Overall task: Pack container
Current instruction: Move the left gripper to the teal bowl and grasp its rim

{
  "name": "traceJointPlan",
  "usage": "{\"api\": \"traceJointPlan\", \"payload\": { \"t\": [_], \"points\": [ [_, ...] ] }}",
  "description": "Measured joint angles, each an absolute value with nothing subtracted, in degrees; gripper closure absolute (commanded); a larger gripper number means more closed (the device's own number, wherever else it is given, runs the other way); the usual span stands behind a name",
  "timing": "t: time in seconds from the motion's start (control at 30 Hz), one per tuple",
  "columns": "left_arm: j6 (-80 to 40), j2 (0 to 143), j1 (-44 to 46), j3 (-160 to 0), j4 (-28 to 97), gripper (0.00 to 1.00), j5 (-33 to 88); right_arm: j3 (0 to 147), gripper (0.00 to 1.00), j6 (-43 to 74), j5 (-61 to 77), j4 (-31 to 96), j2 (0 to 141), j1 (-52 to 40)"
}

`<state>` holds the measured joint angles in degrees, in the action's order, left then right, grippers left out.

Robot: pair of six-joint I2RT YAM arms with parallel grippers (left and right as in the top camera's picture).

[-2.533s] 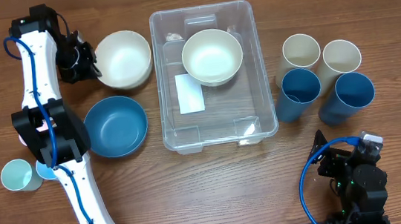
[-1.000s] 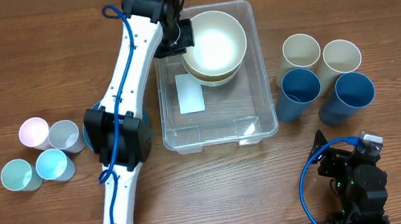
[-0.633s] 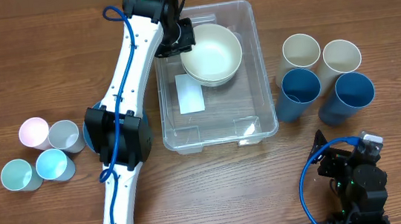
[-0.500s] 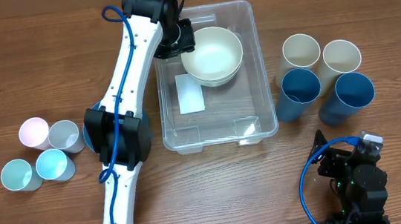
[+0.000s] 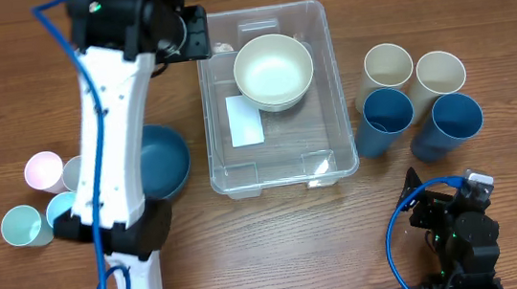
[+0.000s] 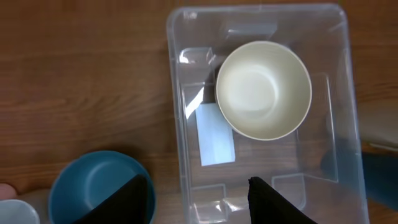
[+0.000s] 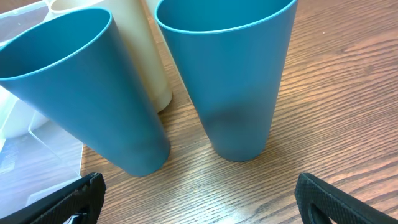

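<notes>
The container point(image 5: 280, 166) is a clear bin at mid-table, with a white label point(image 5: 244, 120) on its base. Cream bowls point(image 5: 273, 71) sit nested in its far half, also seen as a cream bowl point(image 6: 263, 89) in the left wrist view. My left gripper point(image 5: 192, 34) hovers just beyond the bin's far left corner. In its wrist view the left gripper point(image 6: 199, 202) is open and empty, high above the container point(image 6: 180, 155). My right gripper point(image 7: 205, 199) is open and empty, held above the table facing two blue cups point(image 7: 236, 74).
A blue bowl point(image 5: 162, 160) lies left of the bin, partly under my left arm. Two cream cups point(image 5: 388, 65) and two blue cups point(image 5: 454, 122) stand right of the bin. Small pastel cups point(image 5: 43, 171) cluster at the far left. My right arm point(image 5: 455, 230) rests folded at front right.
My left gripper lowered a cream bowl into the one in the bin, opened and let go. It then lifted and swung left out of the bin, uncovering more of the blue bowl.
</notes>
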<state>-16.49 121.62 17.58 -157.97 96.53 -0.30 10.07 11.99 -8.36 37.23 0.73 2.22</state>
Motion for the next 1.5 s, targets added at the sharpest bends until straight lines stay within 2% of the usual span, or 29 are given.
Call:
{"api": "traceJointPlan", "payload": {
  "t": [0.37, 0.6, 0.8, 1.0, 1.17, 1.5],
  "points": [
    [-12.56, 121.69, 15.4, -152.38, 96.66, 0.4, -1.23, 10.07, 0.0, 12.01, -8.36, 37.23, 0.73, 2.22],
    [-10.44, 121.84, 9.56, -148.14, 96.68, 0.42, -3.81, 10.07, 0.0, 12.01, -8.36, 37.21, 0.73, 2.22],
    [-8.75, 120.49, 7.79, -145.97, 96.55, 0.39, -2.46, 10.07, 0.0, 12.01, -8.34, 37.21, 0.73, 2.22],
    [-8.67, 108.12, 7.73, -131.5, 96.68, 0.39, -2.85, 10.07, 0.0, 11.99, -8.34, 37.21, 0.73, 2.22],
    [-10.44, 97.12, 7.35, -115.87, 95.57, 0.44, -2.55, 10.07, 0.0, 11.99, -8.34, 37.26, 0.73, 2.22],
    [-12.12, 98.35, 8.12, -90.13, 78.48, 0.43, 3.07, 10.07, 0.0, 11.99, -8.36, 37.23, 0.73, 2.22]
  ]
}}
